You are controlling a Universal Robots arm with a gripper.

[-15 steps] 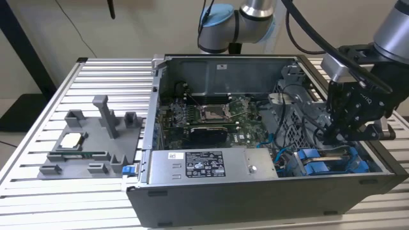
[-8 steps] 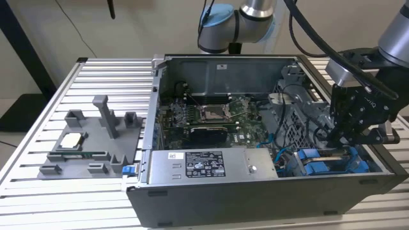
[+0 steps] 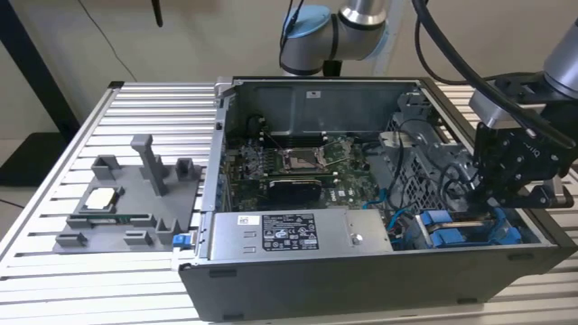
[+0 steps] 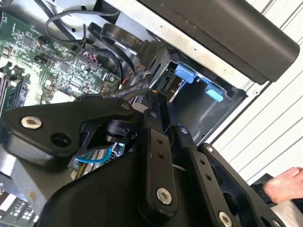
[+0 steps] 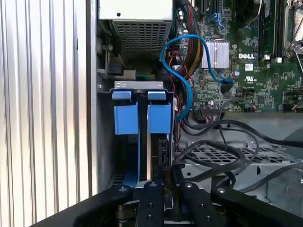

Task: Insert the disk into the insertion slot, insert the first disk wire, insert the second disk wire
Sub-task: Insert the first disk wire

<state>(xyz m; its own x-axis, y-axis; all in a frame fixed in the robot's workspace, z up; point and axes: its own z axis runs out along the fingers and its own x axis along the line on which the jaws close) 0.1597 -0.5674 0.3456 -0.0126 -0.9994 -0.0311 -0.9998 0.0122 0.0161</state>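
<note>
My hand (image 5: 159, 179) is pressed together on the plug of a black disk (image 5: 158, 127) wire, I believe. The disk sits deep in the insertion slot (image 5: 105, 137), in a corner of the computer case (image 3: 361, 284), where the blue cable (image 5: 185, 90) hangs close.

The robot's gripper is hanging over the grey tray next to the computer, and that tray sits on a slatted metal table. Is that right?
Not quite. In the exterior view the gripper hangs over the blue drive carriers inside the computer case, not the grey tray. The tray does sit on the slatted metal table.
</note>
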